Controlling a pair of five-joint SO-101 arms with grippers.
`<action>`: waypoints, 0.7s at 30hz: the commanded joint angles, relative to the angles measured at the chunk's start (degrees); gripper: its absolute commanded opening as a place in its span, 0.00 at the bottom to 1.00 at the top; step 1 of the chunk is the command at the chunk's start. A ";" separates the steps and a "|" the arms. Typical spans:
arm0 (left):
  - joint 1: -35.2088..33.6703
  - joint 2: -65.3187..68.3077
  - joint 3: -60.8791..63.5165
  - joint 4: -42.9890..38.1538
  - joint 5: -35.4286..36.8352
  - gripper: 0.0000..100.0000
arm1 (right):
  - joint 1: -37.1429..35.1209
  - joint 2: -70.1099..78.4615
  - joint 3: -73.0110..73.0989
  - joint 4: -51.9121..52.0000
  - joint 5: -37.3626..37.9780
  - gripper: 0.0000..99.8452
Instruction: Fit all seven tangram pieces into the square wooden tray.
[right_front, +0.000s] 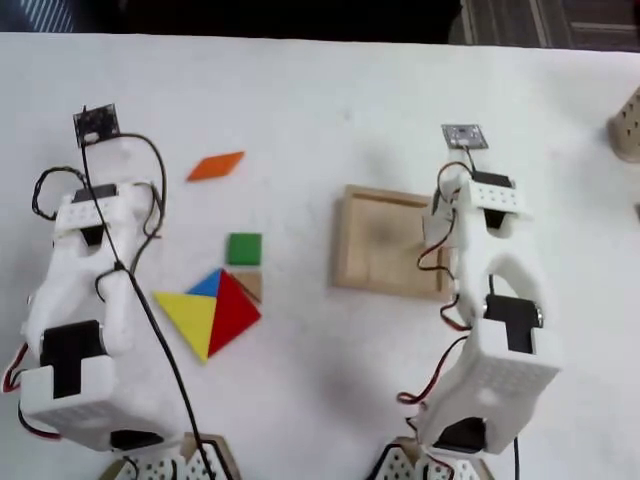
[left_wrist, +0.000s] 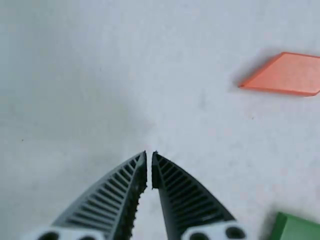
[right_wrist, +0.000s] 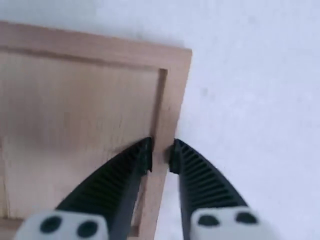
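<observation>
Judging from the bare wooden tray (right_front: 380, 245), 0 of 7 tangram pieces (right_front: 235, 310) are seated; its rim is pinched by the right gripper (right_wrist: 160, 151), and the left gripper (left_wrist: 149, 161) is pressed together near the loose pieces.

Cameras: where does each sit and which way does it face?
High view: fixed above the table, looking down on left arm and right arm.
Left wrist view: on that wrist, facing table past the shut left end effector.
Right wrist view: on that wrist, facing the wooden tray, right end effector gripping its rim.
Shared by high and left wrist: the orange piece.
</observation>
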 joint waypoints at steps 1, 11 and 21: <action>-0.66 -3.30 -0.35 -1.23 0.53 0.05 | 4.09 -0.57 -2.81 0.40 0.79 0.02; -0.66 -3.30 -0.35 -1.49 0.53 0.05 | 15.87 0.22 -20.57 9.80 5.27 0.02; -0.66 -3.30 -0.35 -1.14 0.53 0.05 | 8.04 6.29 -20.84 10.07 7.38 0.02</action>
